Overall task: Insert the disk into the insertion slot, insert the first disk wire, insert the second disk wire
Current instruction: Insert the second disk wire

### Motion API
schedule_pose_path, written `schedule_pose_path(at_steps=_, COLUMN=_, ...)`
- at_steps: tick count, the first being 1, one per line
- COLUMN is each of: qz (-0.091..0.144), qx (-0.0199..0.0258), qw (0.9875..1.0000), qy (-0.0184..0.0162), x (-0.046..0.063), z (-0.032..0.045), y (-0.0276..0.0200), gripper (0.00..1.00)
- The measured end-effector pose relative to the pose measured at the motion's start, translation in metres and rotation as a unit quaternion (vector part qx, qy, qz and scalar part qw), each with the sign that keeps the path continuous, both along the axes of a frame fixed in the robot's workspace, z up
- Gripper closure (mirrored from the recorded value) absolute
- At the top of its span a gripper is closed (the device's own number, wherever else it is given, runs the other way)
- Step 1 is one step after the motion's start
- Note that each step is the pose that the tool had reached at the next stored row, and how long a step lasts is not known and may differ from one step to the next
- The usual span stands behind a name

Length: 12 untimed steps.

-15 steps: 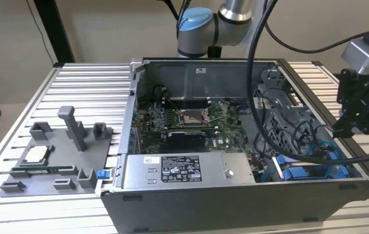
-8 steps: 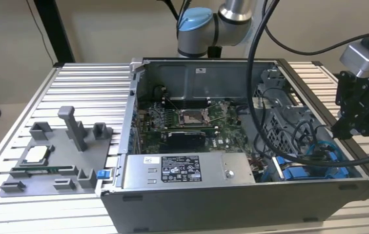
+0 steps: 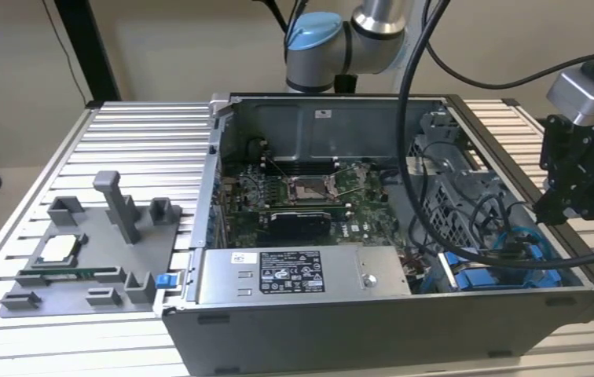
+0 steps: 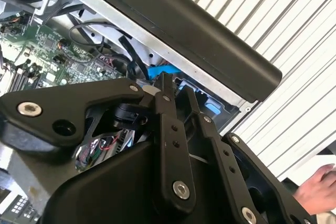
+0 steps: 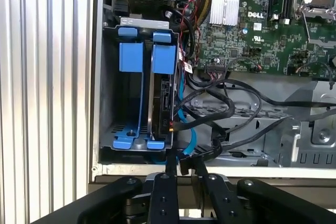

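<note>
The disk (image 5: 160, 103) stands edge-on in its blue carrier (image 5: 163, 59) inside the insertion slot of the drive bay, at the open case's corner on the exterior view's right (image 3: 485, 276). A black connector with coloured leads (image 5: 172, 125) sits on the disk's edge. A blue disk wire (image 5: 188, 135) runs down from the disk toward my gripper (image 5: 185, 165). The gripper hangs over the case's side wall (image 3: 554, 212), fingers (image 4: 166, 94) close together, pinching the wire's dark end piece.
The open computer case (image 3: 381, 330) lies on a ribbed aluminium table (image 3: 140, 133). Loose black cables (image 5: 231, 108) crowd the space beside the bay. A grey power-supply box (image 3: 287, 271), a grey fixture plate (image 3: 87, 259) and a person's hand (image 4: 315, 192) are nearby.
</note>
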State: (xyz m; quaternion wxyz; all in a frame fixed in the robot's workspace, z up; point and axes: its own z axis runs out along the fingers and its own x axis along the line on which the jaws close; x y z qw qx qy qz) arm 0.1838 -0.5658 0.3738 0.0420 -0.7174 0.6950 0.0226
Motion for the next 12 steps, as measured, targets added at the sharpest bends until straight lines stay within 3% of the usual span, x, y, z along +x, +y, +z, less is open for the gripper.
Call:
schedule_pose_path(at_steps=1, qz=0.000, qx=0.0000, qw=1.0000, qy=0.0000, x=0.0000, z=0.0000, y=0.0000, gripper=0.00)
schedule_pose_path(at_steps=2, qz=0.000, qx=0.0000, qw=1.0000, qy=0.0000, x=0.0000, z=0.0000, y=0.0000, gripper=1.00)
schedule_pose_path(at_steps=5, qz=0.000, qx=0.0001, qw=1.0000, qy=0.0000, x=0.0000, z=-0.0001, y=0.0000, gripper=1.00)
schedule_pose_path(at_steps=12, qz=0.000, qx=0.0053, qw=1.0000, qy=0.0000, x=-0.0001, z=-0.0005, y=0.0000, gripper=1.00)
